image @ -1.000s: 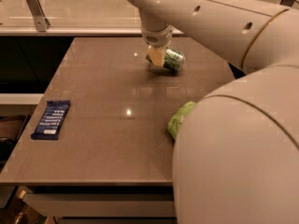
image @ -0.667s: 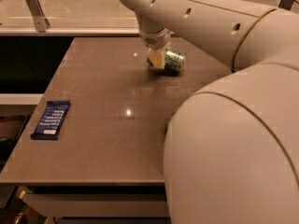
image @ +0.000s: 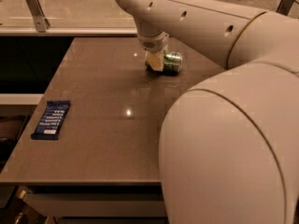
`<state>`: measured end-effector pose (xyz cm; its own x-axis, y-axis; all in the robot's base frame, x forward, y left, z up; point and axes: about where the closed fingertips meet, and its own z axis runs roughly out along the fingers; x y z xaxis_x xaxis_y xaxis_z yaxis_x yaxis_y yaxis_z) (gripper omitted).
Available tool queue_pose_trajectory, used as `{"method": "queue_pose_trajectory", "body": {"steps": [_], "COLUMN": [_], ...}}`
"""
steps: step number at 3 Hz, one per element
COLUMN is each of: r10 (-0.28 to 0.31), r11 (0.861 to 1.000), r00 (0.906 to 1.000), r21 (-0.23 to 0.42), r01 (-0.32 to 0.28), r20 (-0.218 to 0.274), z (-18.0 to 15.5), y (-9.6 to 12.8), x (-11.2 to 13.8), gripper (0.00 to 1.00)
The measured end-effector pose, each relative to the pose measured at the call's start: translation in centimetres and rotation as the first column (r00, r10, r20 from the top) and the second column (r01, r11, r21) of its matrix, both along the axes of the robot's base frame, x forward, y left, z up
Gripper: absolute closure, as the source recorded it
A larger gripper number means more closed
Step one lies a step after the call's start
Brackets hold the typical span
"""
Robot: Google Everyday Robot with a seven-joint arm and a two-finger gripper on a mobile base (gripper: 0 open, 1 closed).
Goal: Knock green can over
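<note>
Where the arm [image: 187, 17] reaches down, end effector [image: 155, 61] touching green can [image: 173, 62] on surface [image: 103, 92], grip state cannot be told, blue packet [image: 51, 120] near left edge.

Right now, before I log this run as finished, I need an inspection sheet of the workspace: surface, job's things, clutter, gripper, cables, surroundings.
Surface: brown table top, glossy, with one glare spot.
Job's things: green can on the far part of the table, apparently lying on its side, silver end to the right.
Clutter: blue snack packet lying flat near the left edge.
Gripper: gripper low over the table, right at the can's left side.
Cables: nothing seen.
Surroundings: pale ledge with a metal bracket behind the table; the robot arm hides the table's right part.
</note>
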<state>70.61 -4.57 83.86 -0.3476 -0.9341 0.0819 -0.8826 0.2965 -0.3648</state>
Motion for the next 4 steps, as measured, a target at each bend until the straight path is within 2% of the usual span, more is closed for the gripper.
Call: {"method": "queue_pose_trajectory", "body": {"steps": [1,2,4], "r10": [0.001,0.0,-0.001], "r11": [1.0,1.0,1.0], "r00": [1.0,1.0,1.0], "r21": [0.001,0.0,-0.002], "r01": [-0.001,0.0,0.001], "r20": [-0.001,-0.002,-0.005], "z": [0.05,-0.09,-0.37], "y": [0.02,-0.06,-0.21], "x": [0.0,0.01,0.01], "gripper": [1.0,0.83,0.36]}}
